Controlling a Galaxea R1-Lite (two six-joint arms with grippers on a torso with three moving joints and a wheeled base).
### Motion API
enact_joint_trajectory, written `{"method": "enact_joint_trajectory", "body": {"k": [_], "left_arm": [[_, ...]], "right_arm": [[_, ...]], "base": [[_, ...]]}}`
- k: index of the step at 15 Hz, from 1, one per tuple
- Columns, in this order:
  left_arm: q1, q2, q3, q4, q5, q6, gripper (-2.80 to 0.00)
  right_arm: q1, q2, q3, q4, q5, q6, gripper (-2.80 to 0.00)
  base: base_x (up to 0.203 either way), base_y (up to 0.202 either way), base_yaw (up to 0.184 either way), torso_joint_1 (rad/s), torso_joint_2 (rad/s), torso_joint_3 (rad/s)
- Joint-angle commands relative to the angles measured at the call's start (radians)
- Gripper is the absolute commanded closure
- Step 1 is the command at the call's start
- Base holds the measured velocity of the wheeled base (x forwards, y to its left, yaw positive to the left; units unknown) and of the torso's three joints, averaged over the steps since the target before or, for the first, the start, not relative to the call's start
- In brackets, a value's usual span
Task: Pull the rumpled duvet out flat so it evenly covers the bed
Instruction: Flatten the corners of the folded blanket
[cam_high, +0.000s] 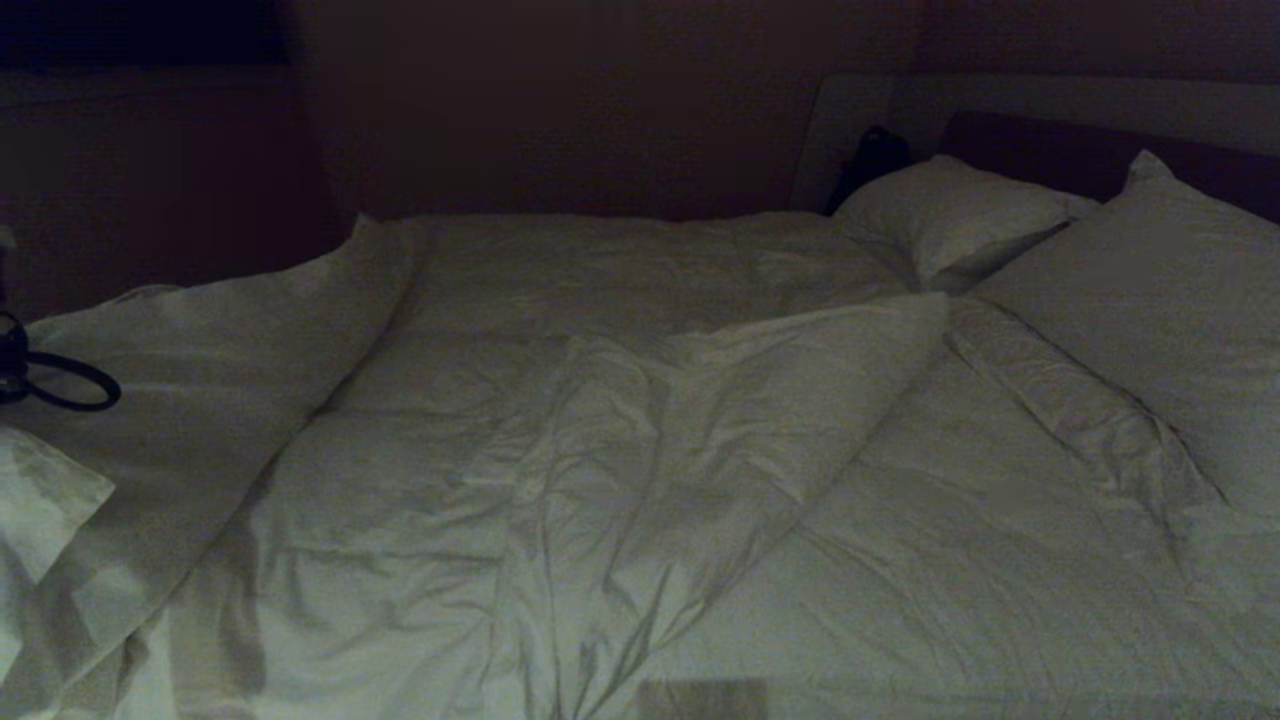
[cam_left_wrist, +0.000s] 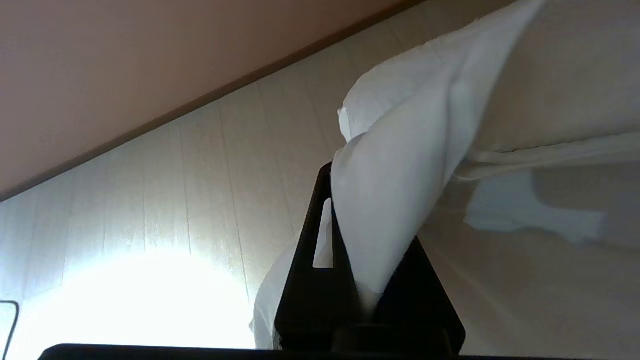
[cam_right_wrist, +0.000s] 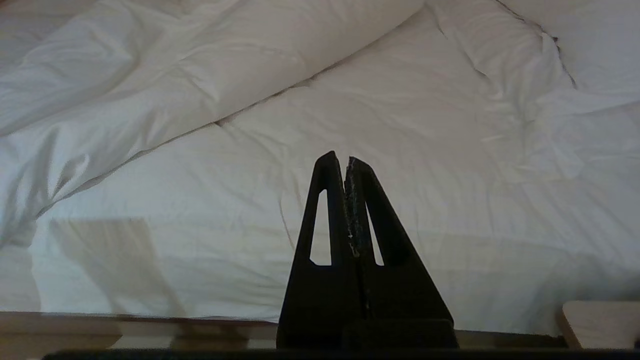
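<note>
The white, creased duvet (cam_high: 600, 420) lies rumpled across the bed (cam_high: 860, 110). Its upper edge is folded back in a diagonal ridge, and a bare sheet (cam_high: 950, 560) shows on the right. The duvet's left side spills over the bed's left edge. In the left wrist view my left gripper (cam_left_wrist: 345, 172) is shut on a bunched corner of the duvet (cam_left_wrist: 400, 150), held up off the floor. Only a black cable loop (cam_high: 60, 385) of that arm shows at the head view's far left. My right gripper (cam_right_wrist: 345, 160) is shut and empty, low beside the bed's near edge.
Two white pillows (cam_high: 950, 215) (cam_high: 1150, 300) lean against the dark headboard (cam_high: 1050, 150). A dark object (cam_high: 870, 160) sits beside the far pillow. Pale plank floor (cam_left_wrist: 200, 175) and a pinkish wall (cam_left_wrist: 100, 60) lie beyond the held corner. The bed's base frame (cam_right_wrist: 125, 327) runs under the right gripper.
</note>
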Motion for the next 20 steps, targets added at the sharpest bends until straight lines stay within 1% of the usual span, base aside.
{"method": "enact_joint_trajectory", "body": {"k": [1, 4, 6, 9, 11, 13, 15, 16, 17, 18, 20], "left_arm": [[0.019, 0.072, -0.028, 0.0, 0.003, -0.005, 0.0], [0.047, 0.155, -0.065, -0.005, -0.009, -0.008, 0.0], [0.056, 0.167, -0.076, -0.009, -0.014, -0.01, 0.0], [0.11, 0.26, -0.126, -0.02, -0.017, -0.017, 0.0], [0.111, 0.264, -0.124, -0.025, -0.02, -0.018, 0.0], [0.108, 0.309, -0.115, -0.044, -0.038, -0.022, 0.0], [0.108, 0.315, -0.115, -0.046, -0.06, -0.022, 0.0], [0.107, 0.318, -0.112, -0.046, -0.084, -0.022, -2.8], [0.105, 0.317, -0.11, -0.046, -0.098, -0.022, -2.8], [0.094, 0.304, -0.093, -0.048, -0.127, -0.023, -2.8], [0.067, 0.261, -0.046, -0.049, -0.201, -0.034, -2.8]], "right_arm": [[0.001, 0.001, 0.0, 0.0, 0.0, -0.001, 0.0], [0.002, 0.001, 0.0, 0.0, 0.0, -0.001, 0.0], [0.002, 0.001, 0.0, 0.0, 0.0, -0.001, 0.0], [0.0, 0.001, 0.0, 0.0, 0.0, -0.001, 0.0], [0.002, 0.001, 0.0, 0.0, 0.0, -0.001, 0.0], [0.001, 0.001, 0.0, 0.0, 0.0, -0.001, 0.0], [0.0, 0.001, 0.0, 0.0, 0.0, -0.001, 0.0], [0.0, 0.001, 0.0, 0.0, 0.0, -0.001, 0.0], [0.0, 0.001, 0.0, 0.0, 0.0, -0.001, 0.0], [0.0, 0.001, 0.0, 0.0, 0.0, -0.001, 0.0], [0.0, 0.001, 0.0, 0.0, 0.0, -0.001, 0.0]], "base": [[0.0, 0.0, 0.0, 0.0, 0.0, 0.0], [0.0, 0.0, 0.0, 0.0, 0.0, 0.0], [0.0, 0.0, 0.0, 0.0, 0.0, 0.0], [0.0, 0.0, 0.0, 0.0, 0.0, 0.0], [0.0, 0.0, 0.0, 0.0, 0.0, 0.0], [0.0, 0.0, 0.0, 0.0, 0.0, 0.0], [0.0, 0.0, 0.0, 0.0, 0.0, 0.0], [0.0, 0.0, 0.0, 0.0, 0.0, 0.0], [0.0, 0.0, 0.0, 0.0, 0.0, 0.0], [0.0, 0.0, 0.0, 0.0, 0.0, 0.0], [0.0, 0.0, 0.0, 0.0, 0.0, 0.0]]}}
